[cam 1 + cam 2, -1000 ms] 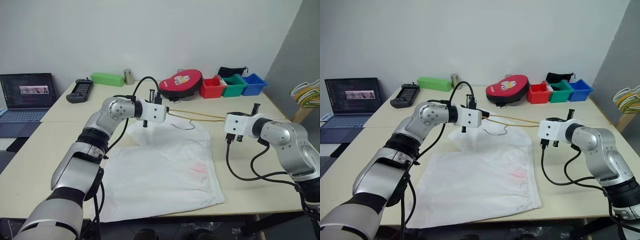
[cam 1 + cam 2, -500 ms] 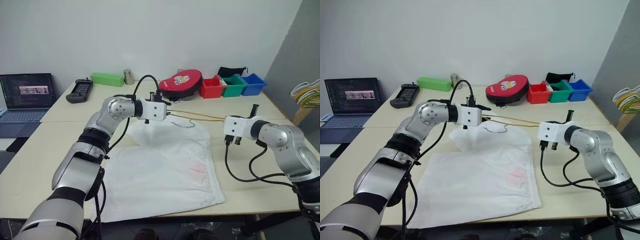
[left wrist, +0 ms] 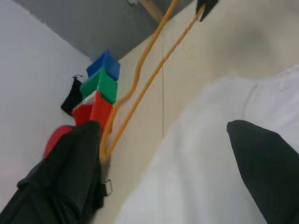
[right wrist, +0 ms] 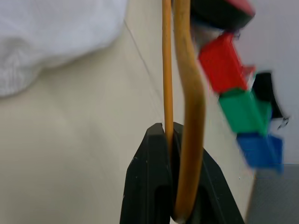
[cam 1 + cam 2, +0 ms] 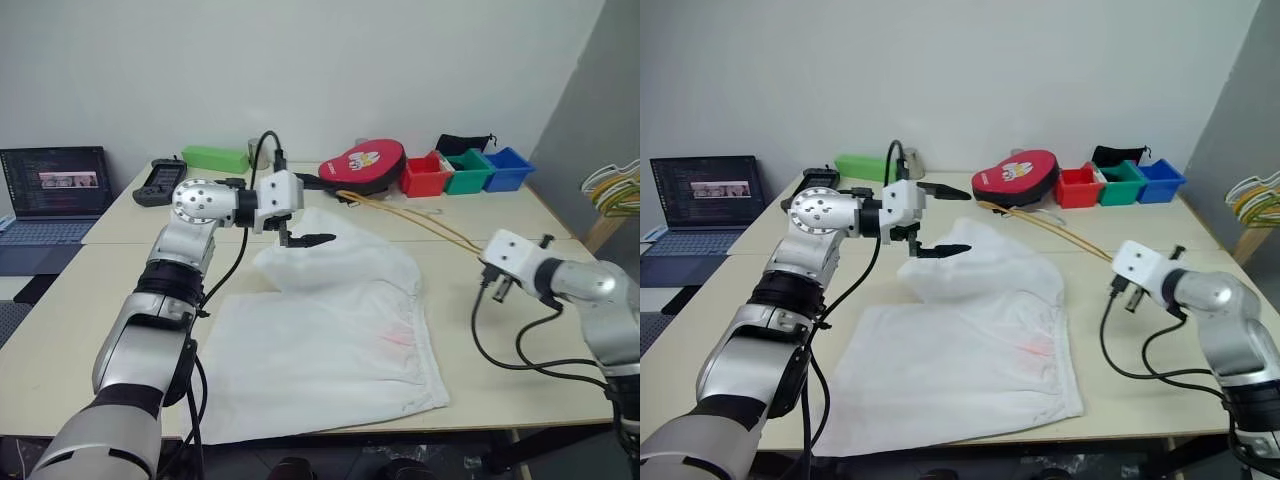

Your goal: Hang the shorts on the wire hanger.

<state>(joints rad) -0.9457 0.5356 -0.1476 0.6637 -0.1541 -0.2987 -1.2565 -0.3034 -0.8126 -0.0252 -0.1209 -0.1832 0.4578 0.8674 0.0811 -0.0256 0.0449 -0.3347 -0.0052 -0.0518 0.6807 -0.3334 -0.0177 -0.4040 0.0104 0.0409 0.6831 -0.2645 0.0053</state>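
- Dark laptop [image 5: 52, 190] sits open at the far left edge, with a black handheld controller [image 5: 159, 181] and a green box [image 5: 215, 158] further right along the table's back.
- Left gripper [image 5: 943, 219] hovers left of centre, fingers spread wide, empty, over the raised back edge of the shorts [image 5: 335, 330].
- White shorts lie across the middle of the table [image 5: 60, 330], bunched at the back.
- Red round case [image 5: 362, 166] and red, green and blue bins [image 5: 467, 171] line the upper right.
- Yellow-orange wire hanger [image 5: 415, 218] slants from the case to the right gripper [image 4: 180, 177], whose fingers pinch its wire.
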